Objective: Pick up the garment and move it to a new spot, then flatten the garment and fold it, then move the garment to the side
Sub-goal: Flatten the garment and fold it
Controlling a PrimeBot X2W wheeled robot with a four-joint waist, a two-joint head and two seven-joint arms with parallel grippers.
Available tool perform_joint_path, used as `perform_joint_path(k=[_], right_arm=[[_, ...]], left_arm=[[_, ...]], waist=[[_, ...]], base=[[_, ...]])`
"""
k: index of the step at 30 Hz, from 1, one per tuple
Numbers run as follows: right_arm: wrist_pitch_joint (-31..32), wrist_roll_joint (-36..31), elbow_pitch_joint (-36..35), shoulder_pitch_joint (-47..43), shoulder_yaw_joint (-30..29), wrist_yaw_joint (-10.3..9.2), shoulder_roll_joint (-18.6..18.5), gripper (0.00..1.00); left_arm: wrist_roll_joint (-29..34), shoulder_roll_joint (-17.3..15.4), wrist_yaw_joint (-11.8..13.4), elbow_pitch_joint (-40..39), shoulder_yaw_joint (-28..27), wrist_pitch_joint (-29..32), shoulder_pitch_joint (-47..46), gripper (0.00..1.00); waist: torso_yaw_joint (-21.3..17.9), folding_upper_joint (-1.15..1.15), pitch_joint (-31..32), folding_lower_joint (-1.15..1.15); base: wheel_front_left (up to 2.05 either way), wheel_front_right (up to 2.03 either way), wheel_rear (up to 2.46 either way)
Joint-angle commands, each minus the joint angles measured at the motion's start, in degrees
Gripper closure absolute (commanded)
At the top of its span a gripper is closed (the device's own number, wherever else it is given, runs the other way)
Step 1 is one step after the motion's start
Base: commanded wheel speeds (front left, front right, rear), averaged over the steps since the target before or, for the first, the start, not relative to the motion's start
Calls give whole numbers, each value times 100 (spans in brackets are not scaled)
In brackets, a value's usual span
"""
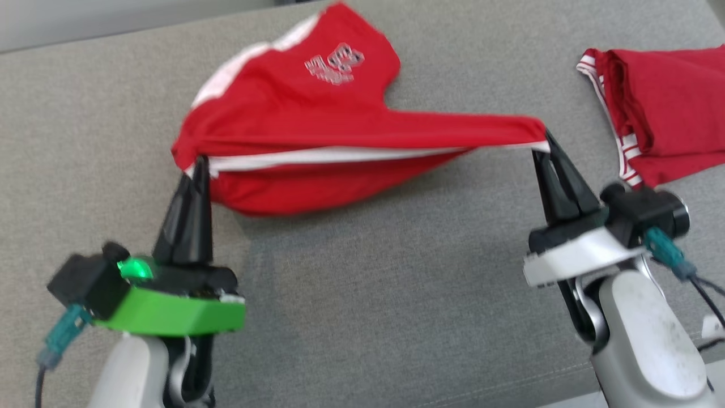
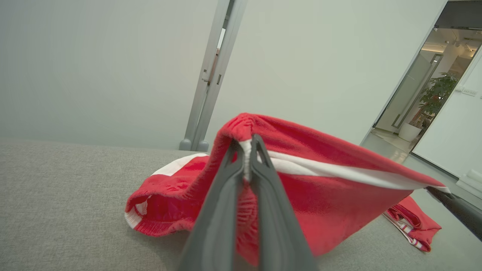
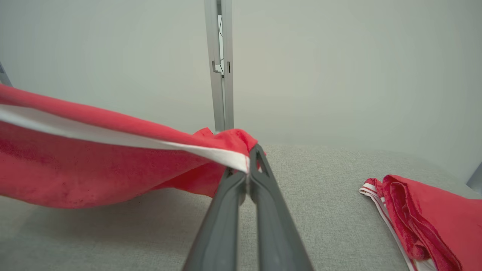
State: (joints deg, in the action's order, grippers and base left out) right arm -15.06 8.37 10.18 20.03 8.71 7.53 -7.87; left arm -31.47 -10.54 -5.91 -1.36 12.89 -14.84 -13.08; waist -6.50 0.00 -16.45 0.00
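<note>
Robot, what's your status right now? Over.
Left tool, right tool: both shut on red white-trimmed fabric garment, stretched between them. Folded red striped garment lies apart at right, not obstructing.

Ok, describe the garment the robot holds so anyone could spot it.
On the grey surface, look left of the folded red garment. The held garment is red with white trim, stretched between the left pincer and right pincer. It alone is lifted and shows a silvery print.

Left arm (image 1: 133, 371) jaws pinched shut, right arm (image 1: 645, 334) likewise, both wide apart
</note>
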Motion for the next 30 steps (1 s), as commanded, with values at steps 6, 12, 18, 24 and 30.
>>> perform_joint_path(k=[6,12,18,24,30], right_arm=[[534,-183,-1333,-1333,-94,-9,-83,100],[1028,-224,-1829,-1901,-323,-9,-121,100],[1277,9,-1195,-1636,-281,-9,-248,100],[1327,88,-215,-761,32,-9,-521,100],[1506,270,773,473,680,-9,-830,100]], left_arm=[[169,-22,378,-1263,145,48,1379,100],[80,110,610,-1686,368,217,2140,100],[-78,332,598,-1150,489,170,2183,100],[-325,565,700,-386,614,251,1798,100],[-690,711,752,492,672,269,1038,100]], waist=[[-38,0,931,0],[92,0,946,0],[377,0,762,0],[743,0,512,0],[1135,0,244,0]], base=[[0,0,0],[0,0,0],[0,0,0],[0,0,0],[0,0,0]])
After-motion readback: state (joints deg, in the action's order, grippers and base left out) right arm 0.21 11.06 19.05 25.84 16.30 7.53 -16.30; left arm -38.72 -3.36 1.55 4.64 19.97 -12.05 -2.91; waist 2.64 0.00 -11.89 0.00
